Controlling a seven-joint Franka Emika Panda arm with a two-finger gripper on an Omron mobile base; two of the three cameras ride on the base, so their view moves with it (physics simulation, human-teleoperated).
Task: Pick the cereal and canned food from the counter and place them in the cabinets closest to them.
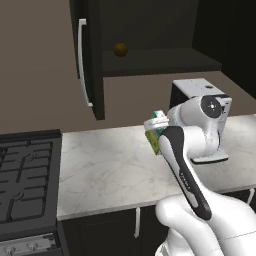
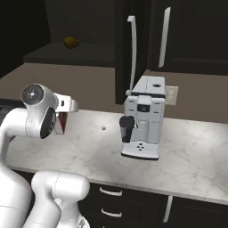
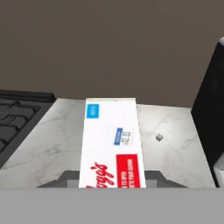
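My gripper (image 3: 113,179) is shut on the cereal (image 3: 111,140). The box's white side with blue and red labels runs away from the fingers in the hand view. In the left base view the cereal (image 1: 156,131) peeks out beside my wrist, over the white marble counter (image 1: 110,170). Its red edge (image 2: 62,123) shows behind the hand in the right base view. Above, the dark cabinets (image 1: 150,55) stand with two doors (image 1: 89,60) swung open. The canned food is out of view.
A silver coffee machine (image 2: 144,116) stands on the counter to the right of the box. The black stove (image 1: 27,170) lies to the left. A brown round thing (image 1: 120,49) rests on the open cabinet's shelf. A tiny grey object (image 3: 159,137) lies on the marble.
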